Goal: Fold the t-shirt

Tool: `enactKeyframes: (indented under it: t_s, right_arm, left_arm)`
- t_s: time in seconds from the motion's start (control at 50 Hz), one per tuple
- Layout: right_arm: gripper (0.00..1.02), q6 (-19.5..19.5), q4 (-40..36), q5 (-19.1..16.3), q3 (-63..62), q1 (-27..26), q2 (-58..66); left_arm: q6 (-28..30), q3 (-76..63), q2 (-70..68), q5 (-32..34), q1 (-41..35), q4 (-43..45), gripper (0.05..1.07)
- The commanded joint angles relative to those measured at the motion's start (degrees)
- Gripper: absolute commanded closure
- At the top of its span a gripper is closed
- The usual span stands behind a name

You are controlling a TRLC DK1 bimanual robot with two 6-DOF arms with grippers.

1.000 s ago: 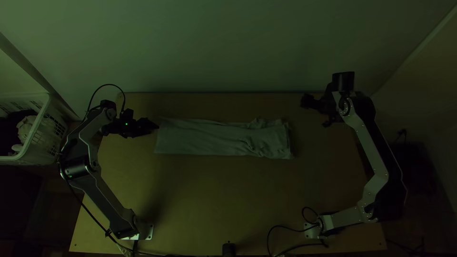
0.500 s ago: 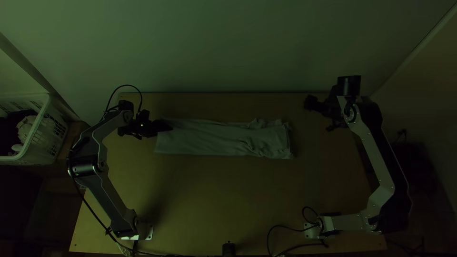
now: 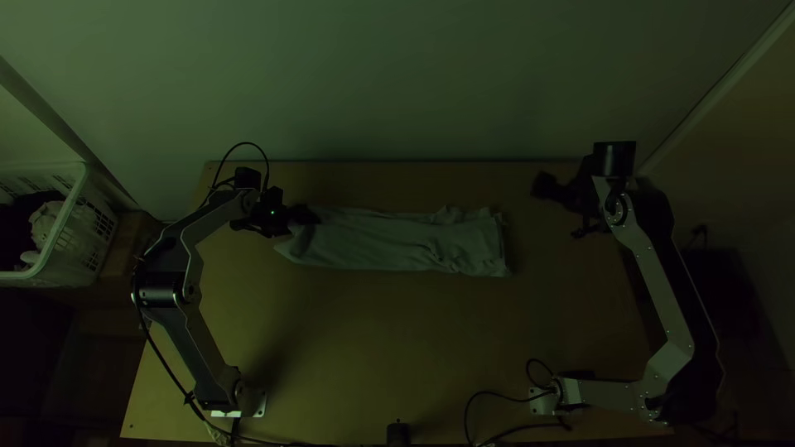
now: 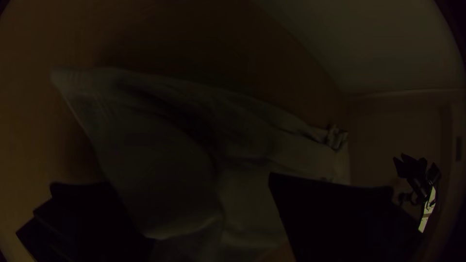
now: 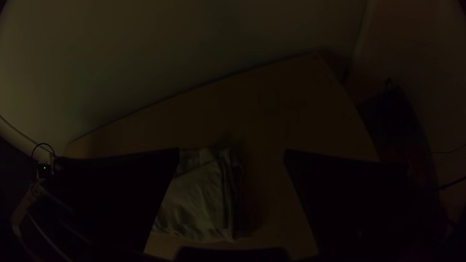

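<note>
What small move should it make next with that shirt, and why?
Probably close the left gripper on the nearby end of the t-shirt: its fingers stand apart with cloth showing between them, and the shirt lies in a long strip that could fold shorter.

Two arms (image 3: 199, 343) at my command, one left gripper (image 3: 303, 216) and one right gripper (image 3: 561, 209), two jaws on each, one t-shirt (image 3: 397, 240), one worktop (image 3: 373, 348), one basket (image 3: 69, 203) of cloths I cannot count from here, one black cylinder (image 3: 397, 434)
</note>
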Motion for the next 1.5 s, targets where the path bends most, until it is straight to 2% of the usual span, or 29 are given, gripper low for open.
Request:
enactKeyframes:
  t_s: [0.0,0.02,0.04,0.3,0.7,0.86,1.02,1.26,1.48]
  right_arm:
    - [0.04,1.25,-0.09,-0.01,-1.74,0.33,-1.61]
    - [0.04,1.25,-0.09,-0.1,-1.83,0.33,-1.69]
    - [0.04,1.25,-0.09,-0.1,-1.83,0.33,-1.69]
    - [0.04,1.25,-0.09,-0.01,-2.62,-0.2,-2.13]
    - [0.04,0.81,1.23,-0.01,-3.85,-1.26,-2.4]
    - [0.04,0.89,3.87,-0.36,-4.64,-1.34,-1.96]
    - [0.04,1.33,6.95,-0.8,-4.99,-0.73,-0.81]
    - [0.04,1.51,8.7,-1.5,-4.73,-0.9,0.42]
    - [0.04,1.51,8.88,-2.56,-4.82,-2.31,0.59]
  left_arm:
    - [-3.4,-4.17,2.41,-6.3,-1.12,3.07,0.83]
    - [-3.4,-4.43,1.97,-6.74,-1.12,4.03,0.98]
    - [-3.4,-4.52,1.8,-7.1,-1.12,4.74,1.06]
    - [-1.99,-4.96,-2.33,-11.14,1.69,3.86,1.04]
    - [11.55,-0.57,-5.76,-16.59,15.31,-3.88,1.05]
    - [16.82,3.39,-6.03,-18.17,20.23,-8.8,1.05]
    - [20.07,8.31,-5.67,-20.98,23.48,-10.2,1.05]
    - [24.11,17.72,-4.88,-27.13,24.54,-17.32,1.05]
    - [25.61,25.19,-5.5,-32.76,20.58,-26.2,1.05]
